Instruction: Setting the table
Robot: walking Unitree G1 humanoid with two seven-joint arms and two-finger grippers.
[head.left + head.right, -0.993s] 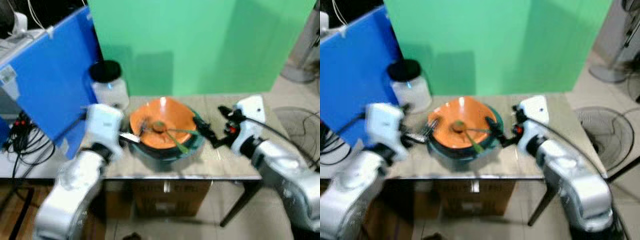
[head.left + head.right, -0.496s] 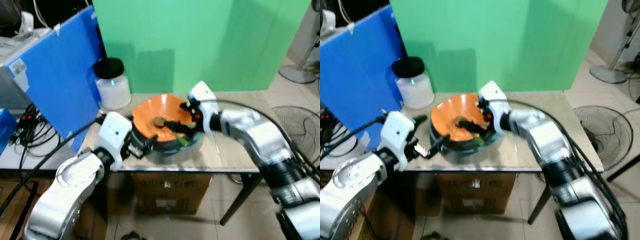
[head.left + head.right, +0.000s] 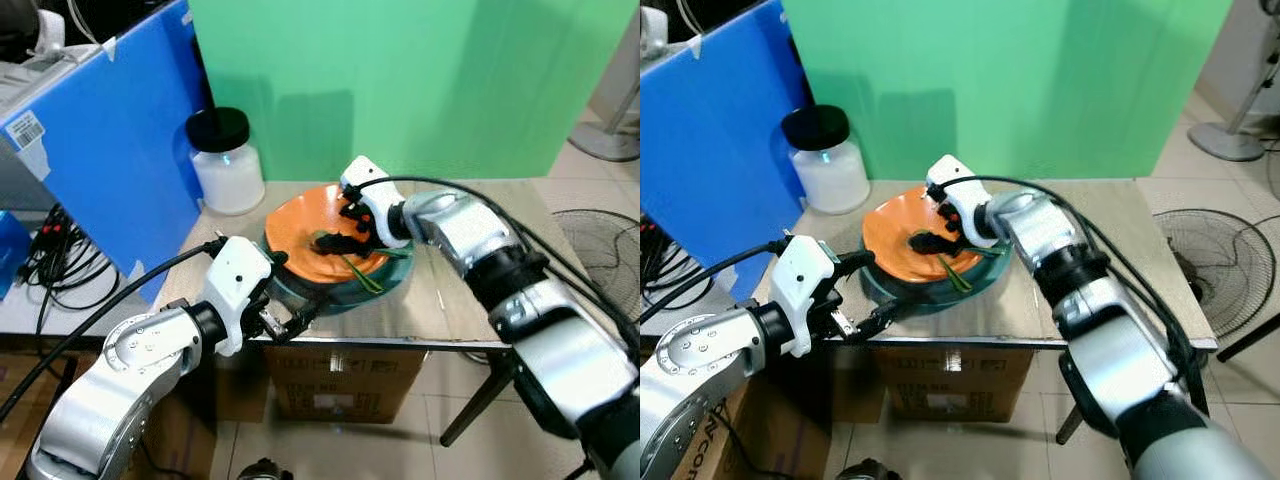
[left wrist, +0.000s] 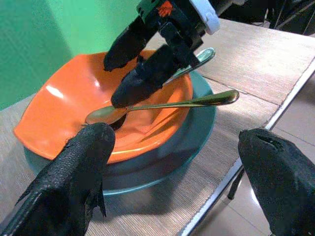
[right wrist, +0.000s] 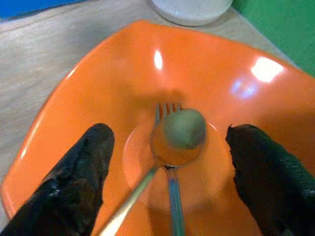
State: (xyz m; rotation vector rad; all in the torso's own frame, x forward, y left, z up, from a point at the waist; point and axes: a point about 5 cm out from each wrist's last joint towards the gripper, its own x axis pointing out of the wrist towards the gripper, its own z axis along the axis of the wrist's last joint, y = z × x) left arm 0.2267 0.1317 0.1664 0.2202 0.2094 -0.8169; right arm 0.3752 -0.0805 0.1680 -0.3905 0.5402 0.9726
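right wrist view: right gripper (image 5: pixel 170 172) spread over spoon (image 5: pixel 177 133) in orange bowl (image 5: pixel 98 98).

My right gripper (image 3: pixel 340 228) sits at centre frame, arm reaching in from lower right, fingers (image 5: pixel 74 182) spread wide and angled down. My left gripper (image 3: pixel 872 288), lower left, holds its fingers (image 4: pixel 78 172) apart too.

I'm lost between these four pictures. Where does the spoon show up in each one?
Left eye view: spoon in the orange bowl, under the right claw.
Right eye view: spoon, same spot.
Left wrist view: spoon across the bowl's rim.
Right wrist view: spoon lying over a fork.
Shared landmark: the orange bowl.
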